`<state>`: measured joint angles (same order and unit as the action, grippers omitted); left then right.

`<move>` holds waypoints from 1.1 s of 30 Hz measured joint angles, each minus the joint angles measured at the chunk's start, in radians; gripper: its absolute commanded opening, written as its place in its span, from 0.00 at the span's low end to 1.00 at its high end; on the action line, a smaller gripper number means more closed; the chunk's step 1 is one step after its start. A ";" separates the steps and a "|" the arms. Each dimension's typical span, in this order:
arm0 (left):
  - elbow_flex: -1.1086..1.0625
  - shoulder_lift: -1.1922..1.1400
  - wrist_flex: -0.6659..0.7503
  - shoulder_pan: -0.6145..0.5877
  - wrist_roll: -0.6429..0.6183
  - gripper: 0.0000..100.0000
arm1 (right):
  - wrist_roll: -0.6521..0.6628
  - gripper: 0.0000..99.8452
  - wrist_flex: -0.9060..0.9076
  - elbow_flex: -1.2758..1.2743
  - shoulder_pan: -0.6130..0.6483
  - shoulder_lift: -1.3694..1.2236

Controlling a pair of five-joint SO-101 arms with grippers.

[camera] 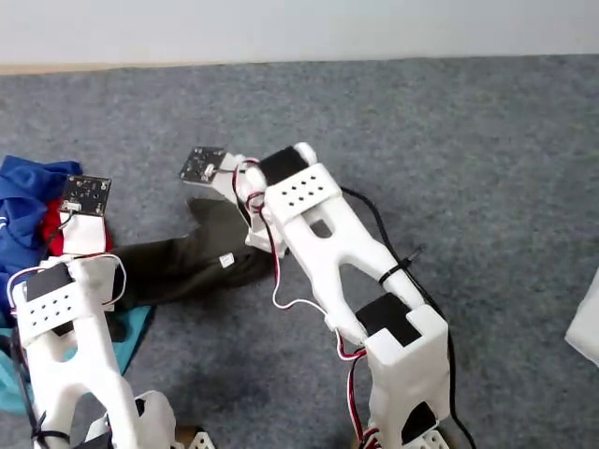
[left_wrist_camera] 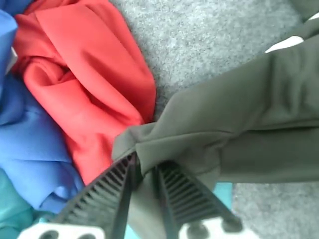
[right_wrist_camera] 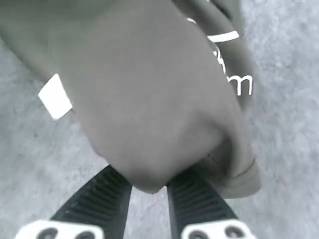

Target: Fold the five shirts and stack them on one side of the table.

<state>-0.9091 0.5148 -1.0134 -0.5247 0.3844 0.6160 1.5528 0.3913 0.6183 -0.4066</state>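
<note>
A dark olive shirt (camera: 192,257) lies stretched across the grey table between both arms. My left gripper (left_wrist_camera: 144,172) is shut on a bunched corner of that dark shirt (left_wrist_camera: 234,134), beside a red shirt (left_wrist_camera: 89,84) and a blue shirt (left_wrist_camera: 30,149). My right gripper (right_wrist_camera: 149,186) is shut on a fold of the same dark shirt (right_wrist_camera: 144,99), which carries a white tag (right_wrist_camera: 55,97) and white print. In the high view the left arm (camera: 65,318) stands at the pile of shirts and the right arm (camera: 318,224) over the shirt's other end.
A heap of blue (camera: 28,201), red (camera: 51,229) and teal (camera: 131,332) shirts lies at the table's left edge. Something white (camera: 585,323) shows at the right edge. The grey table surface (camera: 468,150) stretches open to the right and back.
</note>
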 measured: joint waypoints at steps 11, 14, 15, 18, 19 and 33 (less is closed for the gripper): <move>0.000 0.000 0.000 0.000 0.000 0.00 | 0.002 0.04 0.180 0.103 0.000 -0.028; 0.000 0.000 0.000 0.000 0.000 0.00 | 0.002 0.06 0.180 0.106 0.000 -0.086; 0.000 0.000 0.000 0.000 0.000 0.00 | 0.002 0.06 0.180 0.106 0.000 -0.109; 0.000 0.000 0.000 0.000 0.000 0.00 | 0.002 0.02 0.175 0.106 -0.005 -0.163; 0.000 0.000 0.000 0.000 0.000 0.00 | 0.002 0.01 0.169 0.106 -0.006 -0.172; 0.000 0.000 0.000 0.000 0.000 0.00 | 0.051 0.02 0.193 0.226 -0.011 -0.152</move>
<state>-0.9091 0.5148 -1.0134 -0.5247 0.3844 0.6667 1.7461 0.6168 0.6076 -0.5585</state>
